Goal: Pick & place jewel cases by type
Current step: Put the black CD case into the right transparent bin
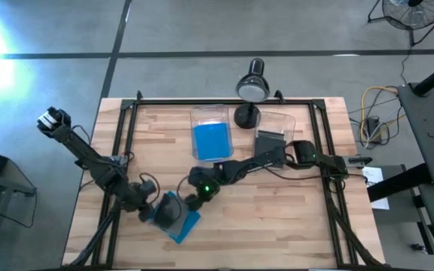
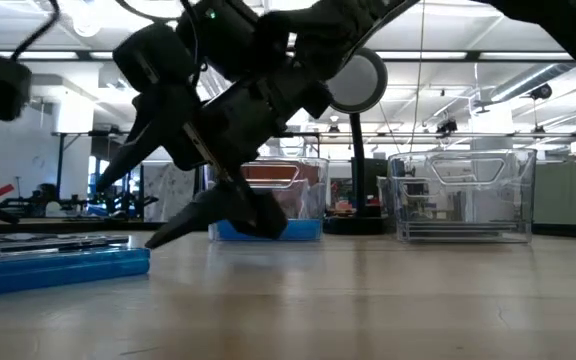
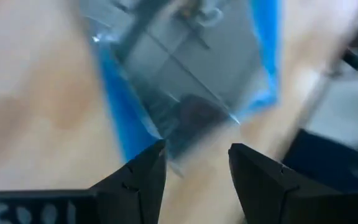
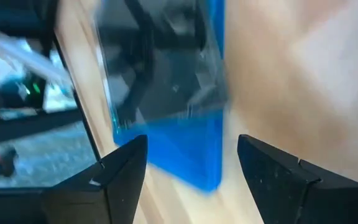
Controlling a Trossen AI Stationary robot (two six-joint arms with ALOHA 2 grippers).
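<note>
A: Item one, cases?
B: A small stack (image 1: 175, 214) is lying at the counter's (image 1: 292, 226) near edge, a dark case (image 1: 170, 208) sitting on a blue case (image 1: 188, 224). More blue ones are resting in the left bin (image 1: 211, 132); dark ones are lying in the right bin (image 1: 272, 134).

A: Item two, left end effector (image 1: 157, 212)?
B: It is hovering just beside the stack, fingers (image 3: 135, 183) spread, gripping nothing.

A: Right end effector (image 1: 189, 202)?
B: It is hanging by the stack's far side, fingers (image 4: 120, 174) spread wide, empty.

A: Other entries?
B: A black lamp (image 1: 250, 90) is standing at the far edge, between the bins.
</note>
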